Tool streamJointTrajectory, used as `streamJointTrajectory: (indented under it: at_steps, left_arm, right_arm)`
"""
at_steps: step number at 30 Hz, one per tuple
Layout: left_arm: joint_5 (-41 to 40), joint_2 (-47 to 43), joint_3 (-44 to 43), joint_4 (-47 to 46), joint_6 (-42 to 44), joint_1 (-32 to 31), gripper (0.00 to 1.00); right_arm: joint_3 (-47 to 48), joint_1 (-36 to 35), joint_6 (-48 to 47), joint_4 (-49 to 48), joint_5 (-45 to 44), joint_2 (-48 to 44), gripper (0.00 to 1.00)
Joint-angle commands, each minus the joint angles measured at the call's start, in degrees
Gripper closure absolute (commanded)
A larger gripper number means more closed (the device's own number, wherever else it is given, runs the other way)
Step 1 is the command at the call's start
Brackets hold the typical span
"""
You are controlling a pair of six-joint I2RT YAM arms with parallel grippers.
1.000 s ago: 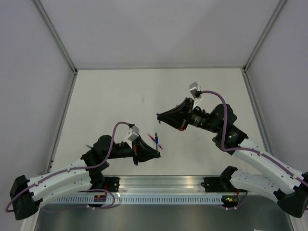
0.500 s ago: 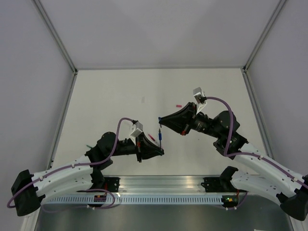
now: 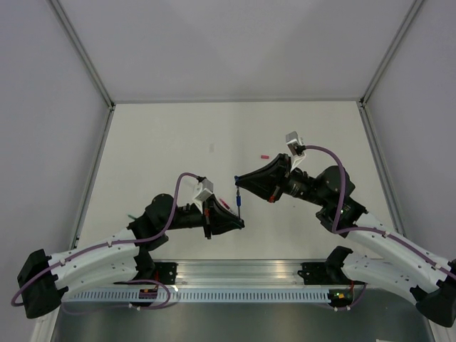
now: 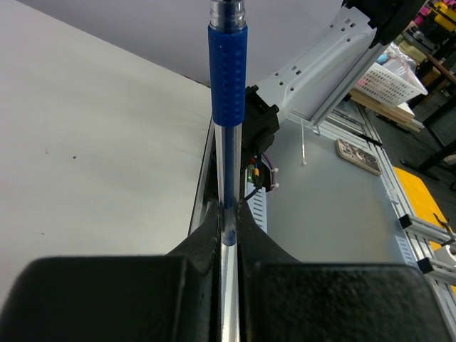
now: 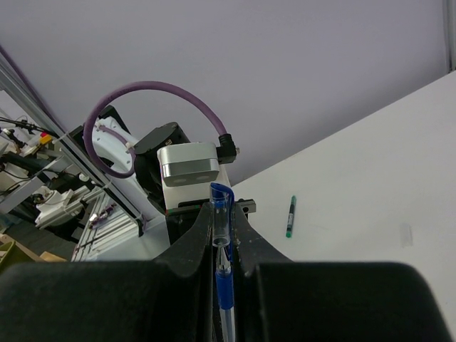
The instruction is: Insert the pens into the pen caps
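Observation:
My left gripper (image 3: 239, 223) is shut on a blue pen (image 3: 239, 204) and holds it upright above the table. In the left wrist view the pen's blue grip (image 4: 228, 68) rises from between my fingers (image 4: 206, 235). My right gripper (image 3: 238, 179) is shut on a clear pen cap with a blue clip (image 5: 221, 210), right over the pen's end. In the right wrist view the pen's metal tip (image 5: 223, 258) sits at the cap's mouth. A red pen (image 3: 224, 204) lies on the table beside the left gripper. A red cap (image 3: 263, 155) lies behind the right gripper.
A green pen (image 5: 290, 216) lies on the table beyond the left arm, seen in the right wrist view. The white table (image 3: 164, 142) is bounded by metal rails at the left (image 3: 92, 178) and right (image 3: 377, 164). The arm bases stand on the near rail (image 3: 242, 274).
My right gripper has shifted a little with the cap until it meets the pen's tip. My left gripper has shifted a little right with the pen.

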State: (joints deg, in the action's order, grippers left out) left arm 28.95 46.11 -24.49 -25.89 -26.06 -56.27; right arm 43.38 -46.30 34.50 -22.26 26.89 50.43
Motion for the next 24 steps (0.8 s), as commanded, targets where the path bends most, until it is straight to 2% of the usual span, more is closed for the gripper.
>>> streamJointTrajectory:
  at_steps: [1,14,24]
  left_arm:
    - [0.14,-0.05,-2.49,-2.94,-1.01,0.11,0.98]
    - [-0.56,0.12,-3.55,-3.11,-0.92,0.11,0.98]
    - [-4.6,-0.05,-3.81,-4.78,-2.41,0.02,0.98]
  right_arm:
    - [-0.31,-0.37,0.13,-2.26,0.09,-1.13,1.0]
    - [-2.94,-0.8,-0.4,-1.99,-0.18,-2.27,1.0]
    - [-11.38,-2.56,2.59,-14.2,-1.67,-2.89,1.0]
